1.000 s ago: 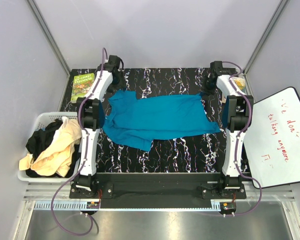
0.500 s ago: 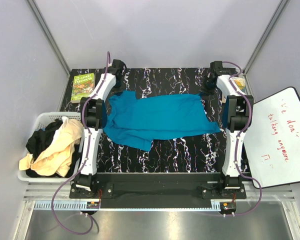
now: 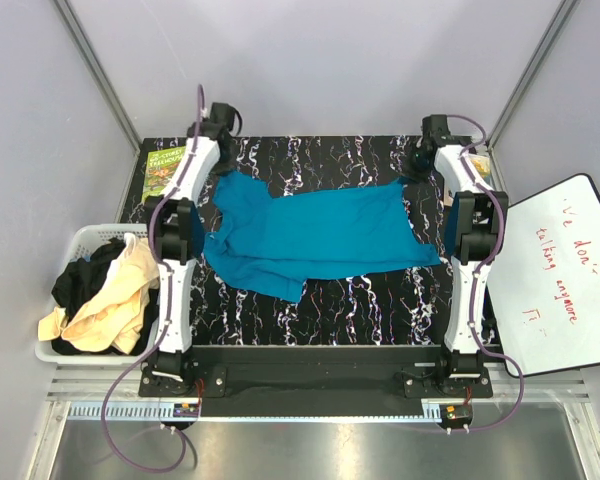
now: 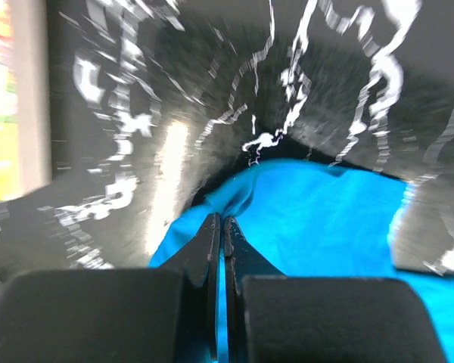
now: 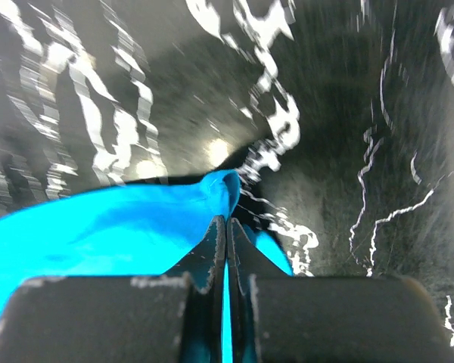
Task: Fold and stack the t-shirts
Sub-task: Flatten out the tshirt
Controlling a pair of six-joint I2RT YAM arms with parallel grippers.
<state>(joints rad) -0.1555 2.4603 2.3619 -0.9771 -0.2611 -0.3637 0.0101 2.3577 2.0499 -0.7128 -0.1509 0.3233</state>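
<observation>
The left gripper (image 4: pixel 221 223) is pinching the teal shirt (image 4: pixel 318 219) at its edge, fingers pressed together with a sliver of teal showing between them. The cloth is running off to the right of the tips and back beneath them. Ahead of the tips the table (image 4: pixel 303 91) is showing bare, and off to their left a book (image 3: pixel 165 170) is lying.

The right gripper (image 5: pixel 225 223) is likewise clamping the teal shirt, biting a small raised corner. Here the fabric is spreading left of the tips, with table ahead and to the right.

Between the two grippers the teal shirt is lying spread across the table. Back toward the left arm's base and outside it, a basket (image 3: pixel 80 243) is holding a black shirt (image 3: pixel 78 282) and a cream shirt (image 3: pixel 120 292). A whiteboard (image 3: pixel 565 270) is leaning outside the right arm.
</observation>
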